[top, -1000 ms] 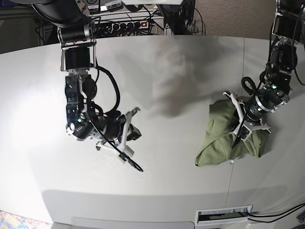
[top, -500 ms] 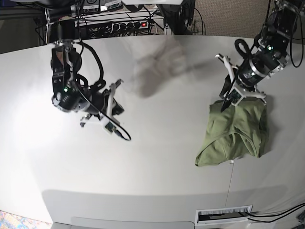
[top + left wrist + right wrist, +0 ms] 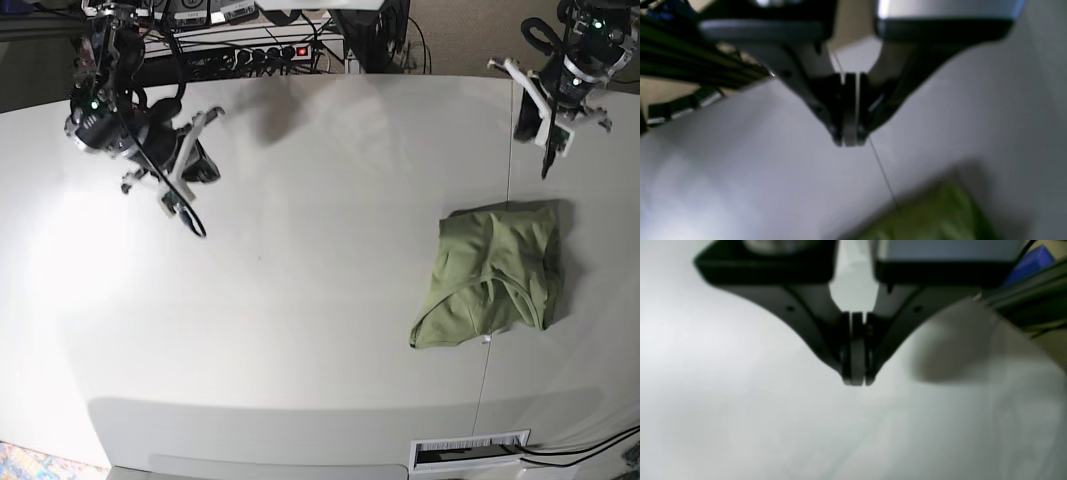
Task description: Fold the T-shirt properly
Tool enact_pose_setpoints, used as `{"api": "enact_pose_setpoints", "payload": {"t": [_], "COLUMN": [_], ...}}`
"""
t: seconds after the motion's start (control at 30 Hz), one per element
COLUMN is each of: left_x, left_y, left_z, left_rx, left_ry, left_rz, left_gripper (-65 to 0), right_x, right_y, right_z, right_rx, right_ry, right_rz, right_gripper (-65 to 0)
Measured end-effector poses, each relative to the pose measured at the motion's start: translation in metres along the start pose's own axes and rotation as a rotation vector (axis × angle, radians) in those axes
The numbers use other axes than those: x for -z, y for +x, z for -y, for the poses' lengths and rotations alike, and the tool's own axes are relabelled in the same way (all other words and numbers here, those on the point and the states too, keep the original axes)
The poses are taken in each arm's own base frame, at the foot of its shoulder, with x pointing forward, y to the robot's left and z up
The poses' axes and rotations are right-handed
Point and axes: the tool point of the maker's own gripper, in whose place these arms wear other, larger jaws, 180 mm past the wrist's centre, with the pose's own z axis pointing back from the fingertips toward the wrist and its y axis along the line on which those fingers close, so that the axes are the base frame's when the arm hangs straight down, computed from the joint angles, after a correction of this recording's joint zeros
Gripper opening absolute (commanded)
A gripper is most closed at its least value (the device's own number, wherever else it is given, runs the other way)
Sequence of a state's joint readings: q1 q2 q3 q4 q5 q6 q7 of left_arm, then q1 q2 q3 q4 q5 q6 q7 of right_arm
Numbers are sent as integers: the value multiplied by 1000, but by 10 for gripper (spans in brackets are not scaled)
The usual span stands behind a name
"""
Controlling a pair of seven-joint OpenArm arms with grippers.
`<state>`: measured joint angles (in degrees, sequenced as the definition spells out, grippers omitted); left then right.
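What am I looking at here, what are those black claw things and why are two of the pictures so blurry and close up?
This is a robot with two arms over a pale table. The wide picture looks down from above. The left gripper is at the upper right of that picture, and the right gripper at the upper left. The two blurry close-ups come from small cameras mounted on each wrist, looking along the claws: the left gripper and right gripper both have their jaws pressed shut with nothing between them. On the table lies a green T-shirt, folded into a compact bundle with some wrinkles. Neither arm is touching it; both are raised near the table's far edge.
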<state>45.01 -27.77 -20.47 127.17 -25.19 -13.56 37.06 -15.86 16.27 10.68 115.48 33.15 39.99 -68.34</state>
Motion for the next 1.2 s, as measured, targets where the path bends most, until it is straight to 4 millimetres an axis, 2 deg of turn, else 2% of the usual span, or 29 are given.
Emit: {"api": "enact_pose_setpoints", "payload": {"t": [0.3, 0.6, 0.77, 0.9, 0.97, 1.07, 1.2], "left_x": [-31, -64, -78, -84, -83, -81, -60], "left_y": [-69, -116, -137, -170, -180, -204, -234], "left_z": [25, 46, 58, 63, 73, 85, 84], "left_rx": [-90, -122, -212, -274, -331, -429, -511], "left_ry": [-33, -75, -114, -130, -158, -179, -184], "left_rz": [-196, -356, -413, -483, -461, -470, -475], "left_gripper": [-650, -650, -650, -650, -650, -650, -650], "right_x": [-39, -75, -92, -105, -106, -101, -86], "right_y": [-58, -123, -155, -173, -183, -210, -255], "right_z": [-32, -56, -84, -102, -107, -108, -119], "right_rx": [64, 143, 191, 226, 253, 299, 378], "right_ry": [13, 20, 77, 110, 115, 104, 132], "right_rz": [-107, -281, -375, -412, -415, -439, -513], "right_gripper": [-650, -650, -650, -650, -650, -650, -650]}}
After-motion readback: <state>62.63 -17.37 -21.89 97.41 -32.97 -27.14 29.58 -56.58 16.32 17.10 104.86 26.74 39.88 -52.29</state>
